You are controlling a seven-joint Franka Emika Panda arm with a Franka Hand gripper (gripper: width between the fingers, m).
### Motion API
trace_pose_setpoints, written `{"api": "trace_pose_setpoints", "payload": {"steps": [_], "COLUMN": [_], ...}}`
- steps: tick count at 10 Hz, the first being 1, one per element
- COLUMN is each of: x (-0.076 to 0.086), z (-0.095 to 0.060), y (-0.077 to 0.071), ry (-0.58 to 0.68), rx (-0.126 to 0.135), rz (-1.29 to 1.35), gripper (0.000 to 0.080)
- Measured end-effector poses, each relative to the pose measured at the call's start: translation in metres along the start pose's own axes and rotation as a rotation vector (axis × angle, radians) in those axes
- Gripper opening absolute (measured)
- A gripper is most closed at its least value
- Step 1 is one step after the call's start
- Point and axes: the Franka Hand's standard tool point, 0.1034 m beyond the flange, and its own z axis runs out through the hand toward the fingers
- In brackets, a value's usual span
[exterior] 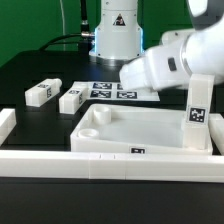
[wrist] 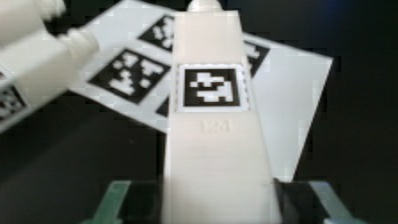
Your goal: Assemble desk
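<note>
Where a long low white border wall [exterior: 100, 165] closes the front and the exterior view's left, no way out; elsewhere open black tabletop [exterior: 25, 75] behind and between the parts. Just inside the wall, a large white plastic rectangular tray [exterior: 130, 132] with a raised rim and rounded inner corners, smooth and matt. Near its far corner on the exterior view's left, a short square white loose leg [exterior: 73, 97] and a second loose leg [exterior: 40, 93], lying flat, side by side (tags on their faces), next to the thin flat marker board [exterior: 112, 92]. Jaws clenched on a third, held leg [exterior: 197, 112], over the marker board; a fourth stands upright at the tray's far corner on the exterior view's right; seated or only touching, cannot tell. The held leg from the wrist: straight-edged, plain, one black-and-white tag [wrist: 210, 88], dark fingers [wrist: 125, 200] pressed to both sides. Bulky white arm [exterior: 165, 65] reaching in from the exterior view's upper right, wrist over the marker board.
</note>
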Motion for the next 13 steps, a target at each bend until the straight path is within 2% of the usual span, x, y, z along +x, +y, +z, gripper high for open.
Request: {"api": "trace_pose_setpoints", "payload": {"steps": [2,3,5,6,8,9,10,11,13], "x": [-0.028,-0.033,-0.029,-0.024,-0.039,-0.05,-0.054,-0.054,-0.05], "z": [-0.02,-0.024,-0.025,-0.031,-0.059,-0.067,-0.077,-0.084,-0.088], "y": [0.011,0.015,0.015,0.019,0.043,0.051,0.06,0.063,0.065], "ry": [0.007,0.023,0.051,0.102,0.272,0.32,0.354,0.407,0.544], "rx": [0.019,0.021,0.017,0.013,0.014,0.024,0.03,0.027,0.001], "rz": [0.012,0.017,0.016,0.012,0.031,0.044,0.068,0.08,0.077], "gripper": [0.0288,0.0288,0.0288,0.0288,0.0288,0.0288,0.0288,0.0288,0.0288]}}
